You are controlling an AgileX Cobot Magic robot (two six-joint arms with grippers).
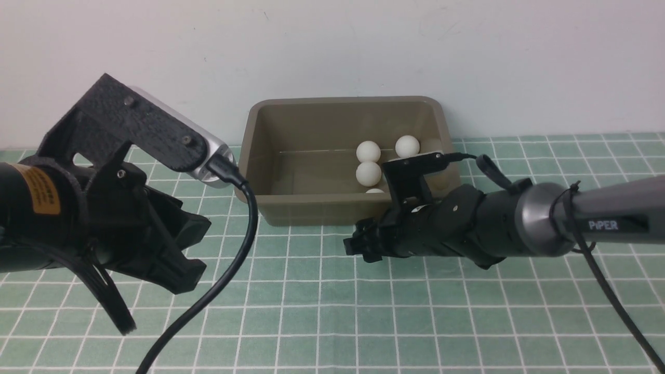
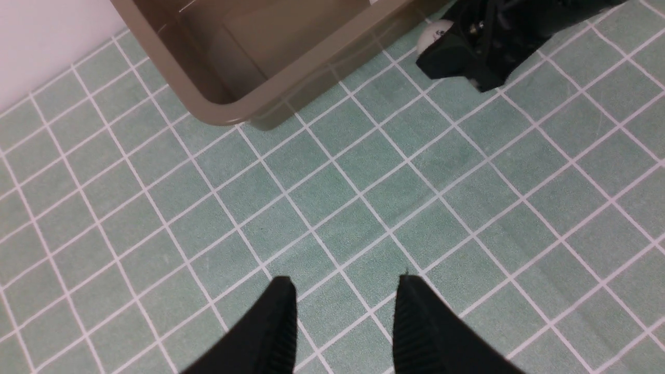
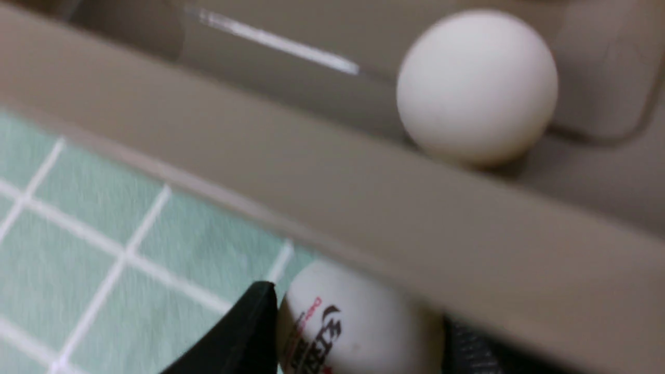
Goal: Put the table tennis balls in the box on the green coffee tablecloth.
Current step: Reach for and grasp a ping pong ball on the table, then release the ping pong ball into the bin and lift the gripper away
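The olive-brown box stands on the green coffee tablecloth against the back wall. Several white table tennis balls lie inside it, among them one by the far wall and one nearer the middle. My right gripper is low on the cloth just in front of the box's front wall. Its jaws hold a ball with a dark logo between them, touching both sides. That ball also peeks out in the left wrist view. My left gripper hovers over bare cloth, open and holding nothing.
A thick black cable hangs from the left wrist camera down across the cloth in front of the box's left corner. The white wall rises directly behind the box. The right arm reaches in from the right.
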